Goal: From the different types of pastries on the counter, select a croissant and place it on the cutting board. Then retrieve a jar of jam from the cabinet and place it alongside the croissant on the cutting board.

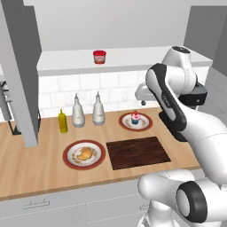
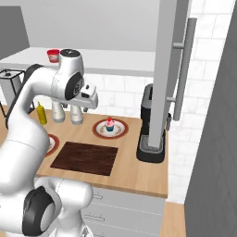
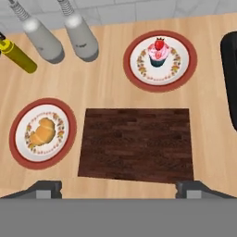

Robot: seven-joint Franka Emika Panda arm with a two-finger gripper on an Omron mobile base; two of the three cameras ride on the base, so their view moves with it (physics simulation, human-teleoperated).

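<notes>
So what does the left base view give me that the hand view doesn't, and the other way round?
Left base view alone: the jar of jam up on the cabinet shelf, and the drawer fronts under the counter. Hand view alone: the black appliance at its right edge. Both: croissant on its plate, cupcake on its plate, bare cutting board, yellow bottle, two grey bottles.

Kitchen, wood counter (image 1: 26,166), tiled backsplash (image 1: 111,91), coffee machine (image 2: 149,125), plated cupcake (image 3: 157,52)

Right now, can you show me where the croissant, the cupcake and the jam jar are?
croissant (image 3: 42,131), hand view, middle of its golden crust.
cupcake (image 3: 157,52), hand view, its pink frosting.
jar of jam (image 1: 99,57), left base view, its side under the red lid.
</notes>
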